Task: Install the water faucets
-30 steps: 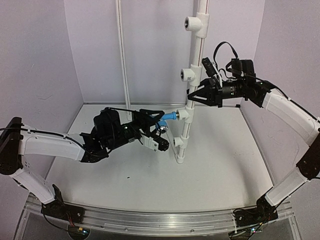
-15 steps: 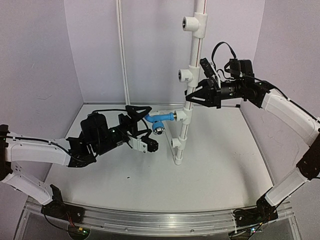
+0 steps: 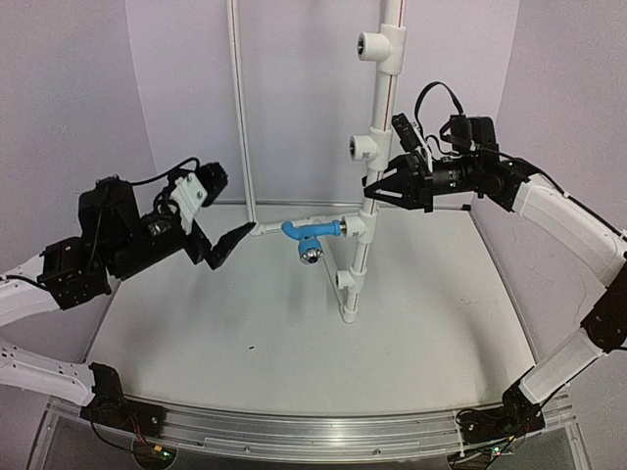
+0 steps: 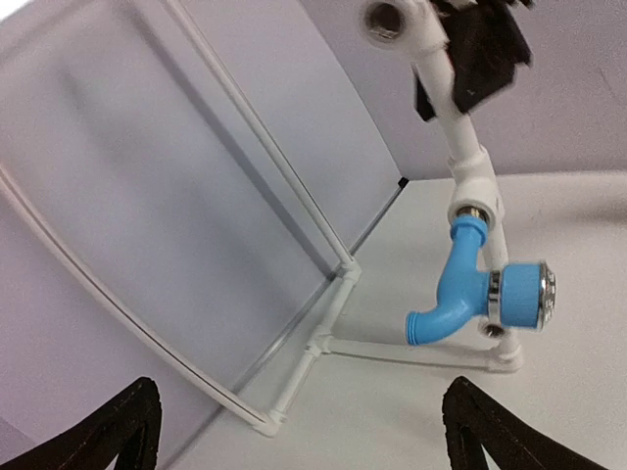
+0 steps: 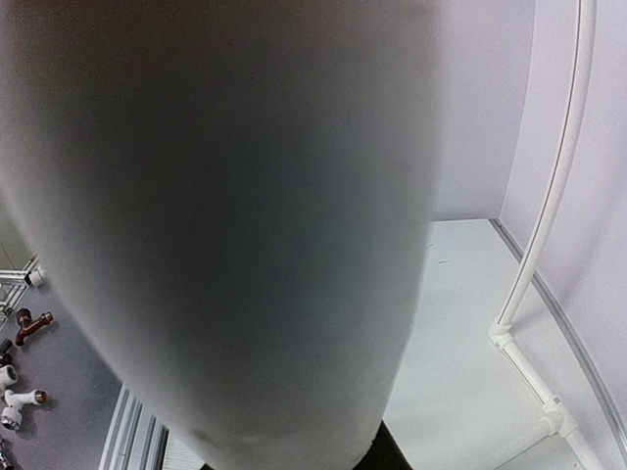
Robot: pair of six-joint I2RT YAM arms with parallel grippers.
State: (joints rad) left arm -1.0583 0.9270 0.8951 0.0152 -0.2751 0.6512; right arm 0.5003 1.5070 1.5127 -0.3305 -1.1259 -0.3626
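The bright-blue faucet [image 3: 310, 235] sticks out sideways to the left from a tee on the upright white pipe [image 3: 380, 108], its silvery knob facing down. In the left wrist view the faucet [image 4: 468, 290] hangs ahead, joined to the tee by its threaded end. My left gripper [image 3: 223, 245] is open and empty, just left of the spout and apart from it; its black fingertips [image 4: 490, 431] frame the bottom of the left wrist view. My right gripper [image 3: 380, 188] is closed around the upright pipe above the faucet. The pipe [image 5: 225, 225] fills the right wrist view, blurred.
Open tee fittings sit on the pipe at the top [image 3: 377, 44], in the middle [image 3: 361, 147] and low down [image 3: 345, 279]. A thin white frame tube [image 3: 240, 108] stands at the back left, with floor rails [image 4: 333, 294]. Loose fittings [image 5: 20, 397] lie beyond the table.
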